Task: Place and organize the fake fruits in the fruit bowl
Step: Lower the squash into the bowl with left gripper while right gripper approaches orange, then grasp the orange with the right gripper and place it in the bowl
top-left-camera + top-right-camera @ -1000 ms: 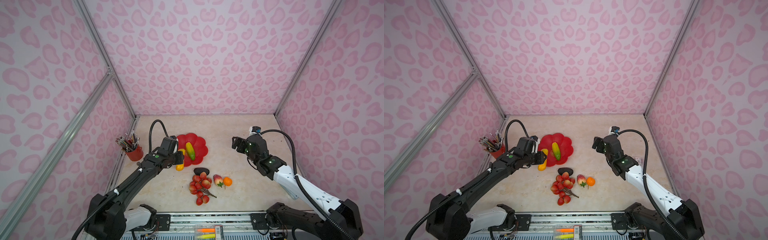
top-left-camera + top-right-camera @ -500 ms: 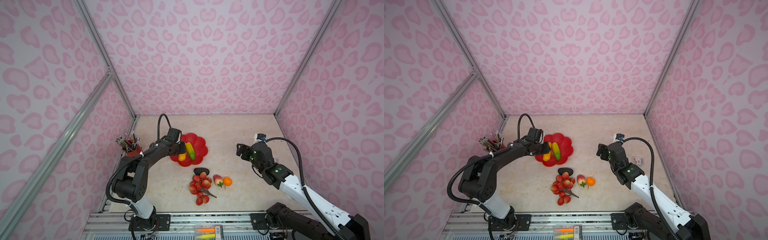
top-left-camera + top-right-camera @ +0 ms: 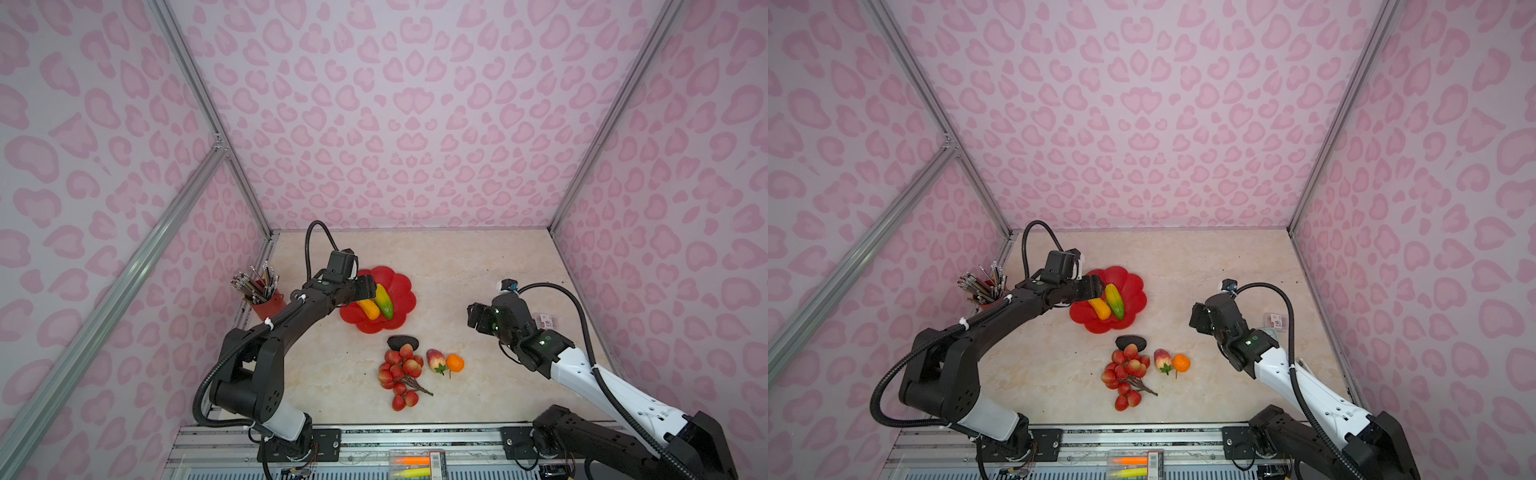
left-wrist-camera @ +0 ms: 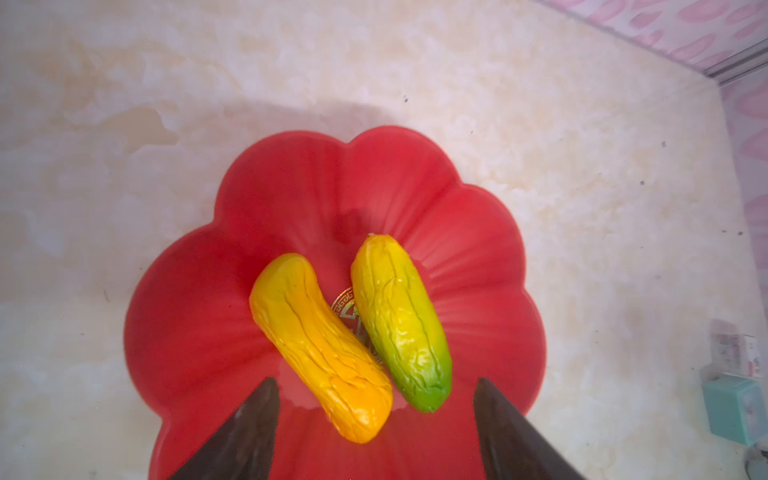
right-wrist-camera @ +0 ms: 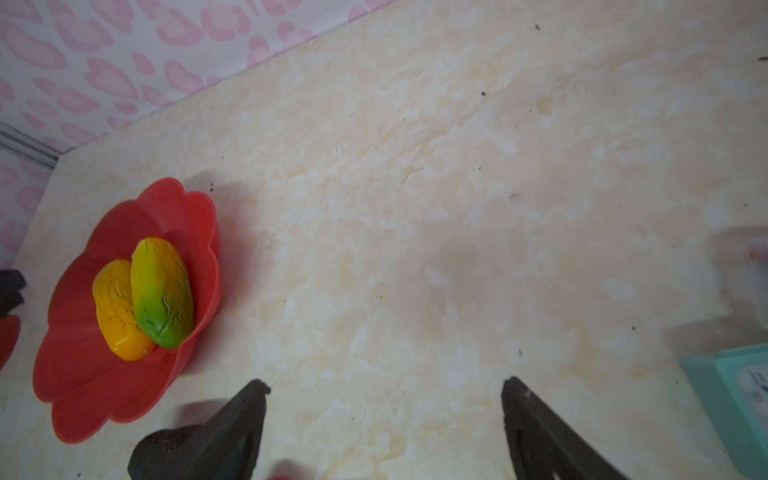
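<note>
The red scalloped fruit bowl (image 3: 400, 282) (image 3: 1130, 282) (image 4: 291, 174) (image 5: 75, 395) holds a yellow-orange oblong fruit (image 3: 369, 309) (image 4: 320, 345) beside a yellow-green one (image 3: 384, 302) (image 4: 399, 320). My left gripper (image 3: 368, 289) (image 4: 376, 380) hovers open over the bowl's left side, its fingers either side of the orange fruit's end, not touching it. On the table in front lie a dark avocado (image 3: 402, 342), a red berry bunch (image 3: 399, 374), a strawberry (image 3: 435, 359) and a small orange (image 3: 456, 363). My right gripper (image 3: 478, 316) (image 5: 384, 382) is open and empty over bare table to the right.
A red cup of pencils (image 3: 268, 301) stands by the left wall, behind my left arm. A small white packet (image 3: 546, 320) and a teal box (image 5: 739, 407) lie near the right wall. Pink walls close in three sides.
My left gripper carried the yellow-orange fruit over the bowl and opened, leaving it beside the green one. My right arm moved lower and toward the front edge.
</note>
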You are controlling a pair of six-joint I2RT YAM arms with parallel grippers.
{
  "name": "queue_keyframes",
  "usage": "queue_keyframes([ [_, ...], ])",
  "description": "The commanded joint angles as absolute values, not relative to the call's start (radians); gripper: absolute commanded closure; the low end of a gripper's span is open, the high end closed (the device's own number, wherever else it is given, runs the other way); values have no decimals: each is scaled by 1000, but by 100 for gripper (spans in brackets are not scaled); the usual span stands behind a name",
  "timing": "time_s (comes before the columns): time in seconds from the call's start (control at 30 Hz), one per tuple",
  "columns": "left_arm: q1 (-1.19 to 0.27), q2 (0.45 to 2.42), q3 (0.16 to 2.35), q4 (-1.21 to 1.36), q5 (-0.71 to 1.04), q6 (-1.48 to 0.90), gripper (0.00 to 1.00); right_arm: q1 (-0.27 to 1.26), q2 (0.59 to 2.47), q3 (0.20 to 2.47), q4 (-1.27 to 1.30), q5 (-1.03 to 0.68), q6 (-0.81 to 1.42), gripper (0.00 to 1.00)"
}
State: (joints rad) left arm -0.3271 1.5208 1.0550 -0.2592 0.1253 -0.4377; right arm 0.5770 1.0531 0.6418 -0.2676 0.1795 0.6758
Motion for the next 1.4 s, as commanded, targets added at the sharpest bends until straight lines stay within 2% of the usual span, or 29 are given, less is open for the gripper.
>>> queue_keyframes([
  [0.0, -325, 1406, 1025, -187, 79, -431, 22, 642, 1092, 623, -302, 152, 727, 13],
  [0.27, -324, 1033, 792, 5, -57, -431, 10, 818, 1227, 547, -237, 109, 896, 14],
  [0.47, -325, 822, 650, 41, -132, -446, 5, 833, 1228, 510, -217, 115, 954, 18],
  [0.63, -324, 715, 587, 30, -168, -450, 3, 836, 1211, 478, -197, 111, 997, 24],
  [0.83, -324, 681, 568, -2, -170, -454, 3, 841, 1251, 476, -159, 86, 1023, 24],
  [0.93, -324, 674, 566, -9, -169, -453, 3, 846, 1275, 477, -144, 86, 1035, 34],
  [1.0, -324, 667, 566, -14, -171, -450, 2, 847, 1277, 478, -142, 93, 1043, 47],
  [1.07, -323, 660, 563, -18, -175, -445, 2, 846, 1262, 486, -155, 114, 1039, 55],
  [1.23, -323, 645, 555, -29, -177, -443, 3, 845, 1193, 615, -292, 253, 935, 59],
  [1.37, -322, 622, 532, -36, -162, -451, 3, 845, 1241, 756, -261, 319, 797, 59],
])
